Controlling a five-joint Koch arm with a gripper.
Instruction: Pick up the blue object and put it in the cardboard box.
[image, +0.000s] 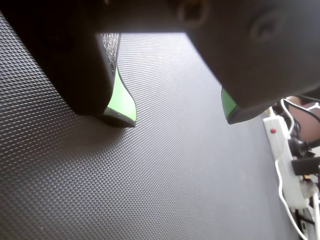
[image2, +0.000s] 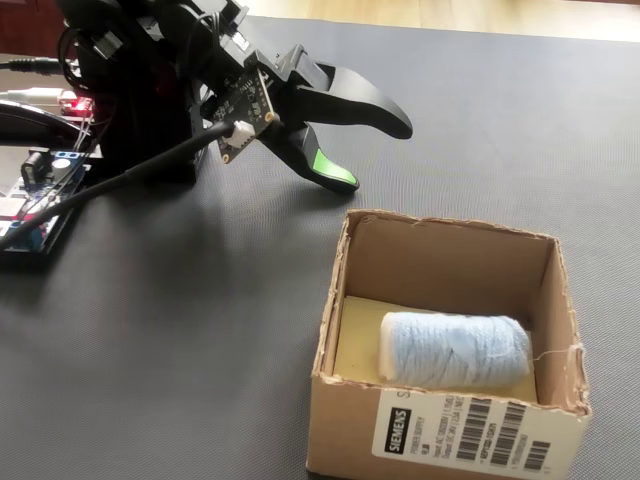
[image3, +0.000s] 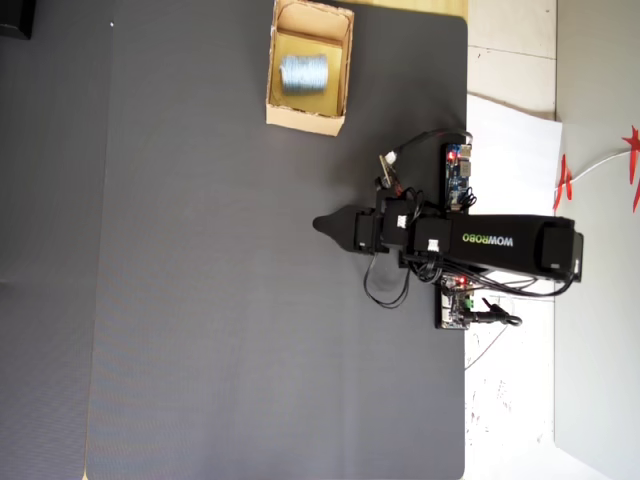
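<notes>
Pincer hangs open and empty while the soft, light-looking blue roll, easy to pinch mid-body, sits inside the cardboard box.

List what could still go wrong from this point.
1. The gripper hangs low over the mat with its jaws open; a further dip could scrape the lower green pad.
2. A loose cable runs beside the arm and might snag as it folds back.
The roll already lies in the box, so spilling looks unlikely.
</notes>
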